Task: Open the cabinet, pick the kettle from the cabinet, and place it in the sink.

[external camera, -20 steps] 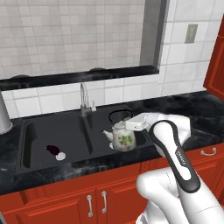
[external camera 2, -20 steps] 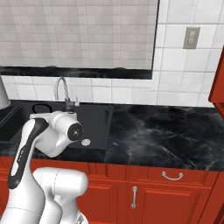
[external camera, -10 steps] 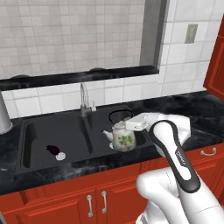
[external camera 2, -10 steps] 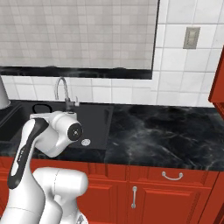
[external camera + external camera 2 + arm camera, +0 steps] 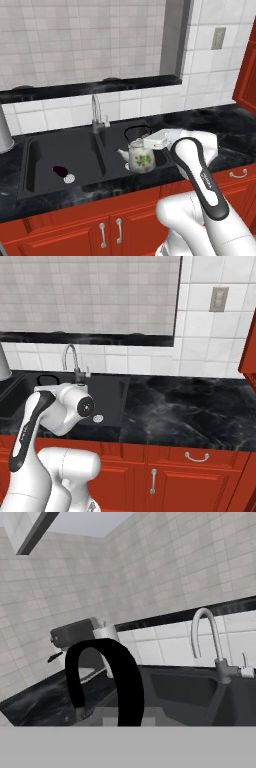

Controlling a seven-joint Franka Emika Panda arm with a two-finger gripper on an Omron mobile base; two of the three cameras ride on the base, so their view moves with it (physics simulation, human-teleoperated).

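The white floral kettle (image 5: 142,159) is held in the air above the right basin of the black sink (image 5: 45,172), directly beneath the gripper (image 5: 150,144), at its 6 o'clock. The thin black hoop handle (image 5: 105,679) is clamped by the closed jaws, the spout aimed toward the faucet (image 5: 97,117).

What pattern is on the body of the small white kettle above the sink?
A red-and-green floral mark on the small white rounded kettle, clearest in the left base view.
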